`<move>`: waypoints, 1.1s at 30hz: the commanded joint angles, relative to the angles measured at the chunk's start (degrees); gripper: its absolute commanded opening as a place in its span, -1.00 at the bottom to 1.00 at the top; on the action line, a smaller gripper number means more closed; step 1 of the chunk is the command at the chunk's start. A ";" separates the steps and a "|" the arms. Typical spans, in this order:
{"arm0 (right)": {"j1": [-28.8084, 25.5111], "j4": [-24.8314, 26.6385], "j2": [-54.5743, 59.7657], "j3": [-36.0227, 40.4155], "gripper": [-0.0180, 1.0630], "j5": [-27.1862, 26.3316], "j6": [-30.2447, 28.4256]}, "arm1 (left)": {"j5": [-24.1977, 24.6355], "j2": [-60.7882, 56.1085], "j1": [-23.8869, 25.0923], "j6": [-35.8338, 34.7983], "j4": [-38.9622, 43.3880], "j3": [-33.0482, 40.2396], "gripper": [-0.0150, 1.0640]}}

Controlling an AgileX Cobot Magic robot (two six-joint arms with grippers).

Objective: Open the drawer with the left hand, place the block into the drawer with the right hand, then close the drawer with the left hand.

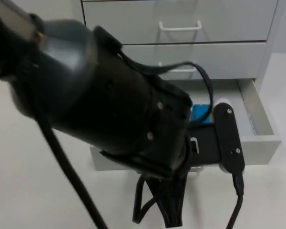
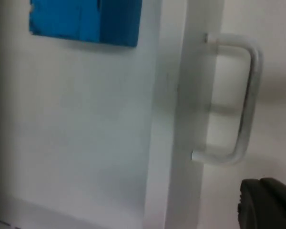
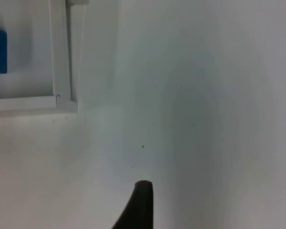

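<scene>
1. Standing open at the foot of the cabinet [image 1: 214, 28], the drawer [image 1: 260, 119] already holds the block [image 1: 200, 113], a blue piece at about 10 o'clock from the handle [image 2: 243, 95] in the left wrist view; only closing is left, I judge.
2. Left gripper [image 2: 267, 207] hangs just in front of the drawer face, near the handle but apart from it, presumably lined up to push. Its arm [image 1: 100, 100] covers the drawer's left half from above. Its fingers are closed.
3. Right gripper [image 3: 140, 205] waits over bare table [image 3: 205, 95], well off the drawer corner, likely parked out of the way. Finger state: cannot tell.
4. Top view gives the whole layout, two shut drawers above; left wrist gives the clear gap at the handle, hidden from above. Right wrist catches the block's edge at 10 o'clock.
</scene>
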 commanded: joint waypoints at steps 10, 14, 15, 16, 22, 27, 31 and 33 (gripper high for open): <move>-0.22 -0.21 -0.39 0.10 0.52 -0.76 -0.67 | 0.56 5.73 -0.35 -4.51 8.02 -4.32 -0.98; -0.22 -0.32 -0.39 0.10 0.52 -0.79 -0.67 | 1.27 7.86 -0.15 -5.25 9.95 -6.04 -0.98; -0.22 -0.32 -0.39 0.10 0.52 -0.79 -0.67 | 1.41 8.27 -0.15 -5.93 10.68 -6.23 -0.98; -0.22 -0.32 -0.39 0.10 0.52 -0.89 -0.67 | 1.97 8.68 -0.15 -7.69 12.43 -6.58 -0.98; -0.22 -0.56 -0.39 0.10 0.52 -0.88 -0.67 | 2.40 10.61 -0.15 -14.98 22.10 -6.63 -0.98; -0.22 -0.93 -0.39 0.10 0.52 -1.36 -0.67 | 6.65 11.77 0.34 -25.09 33.97 -6.63 -0.98; -0.22 -0.93 -0.39 0.10 0.52 -1.59 -0.67 | 6.41 11.77 2.21 -28.98 38.42 -6.63 -0.98; -0.22 -0.93 -0.39 0.10 0.52 -1.72 -0.67 | 6.41 11.77 3.20 -30.11 38.44 -6.63 -0.98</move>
